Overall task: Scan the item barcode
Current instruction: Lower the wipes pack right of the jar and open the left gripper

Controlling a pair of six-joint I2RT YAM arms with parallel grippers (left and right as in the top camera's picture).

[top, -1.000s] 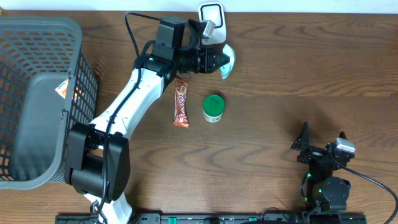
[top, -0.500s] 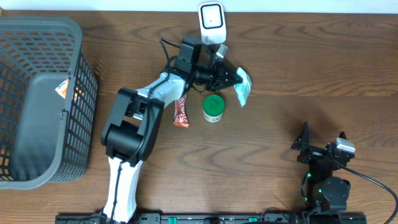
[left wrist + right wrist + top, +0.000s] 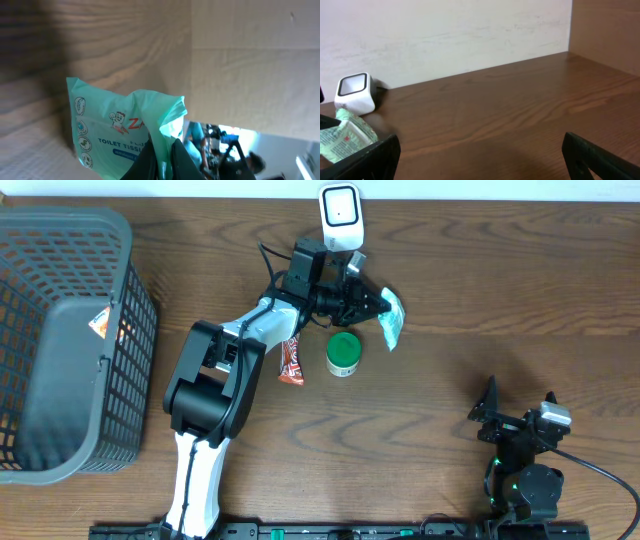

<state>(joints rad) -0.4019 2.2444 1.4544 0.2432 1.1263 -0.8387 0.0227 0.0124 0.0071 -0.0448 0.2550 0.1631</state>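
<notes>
At the far edge of the desk [image 3: 450, 270] stands one white scanner [image 3: 340, 215]. On the desk there is also one candy bar [image 3: 290, 360], one small tub with a green lid [image 3: 344, 353] just beside it, and one dark mesh basket [image 3: 140, 290] at the picture's left side. There is one tissue pack [image 3: 391, 320] and there are two arms.

A second ago the left arm was stretched out and held the pack close against the scanner. Now the arm is folded at the elbow, and the pack sits nearer the camera and farther toward the picture's right, near the scanner but apart from it and just beyond the green tub. Over the last half second nothing has shifted.

The pack is a soft mint-green packet. It is printed "TOILET TISSUE" under red letters and a small cartoon figure, with a column of round icons down one edge. Its top edge is crumpled where it is pinched.

The left hand [image 3: 380, 302] has its fingers [image 3: 160, 160] together, clamped on that crumpled edge. The right hand [image 3: 518, 415] rests at the near right corner with its fingers wide apart, holding nothing.
</notes>
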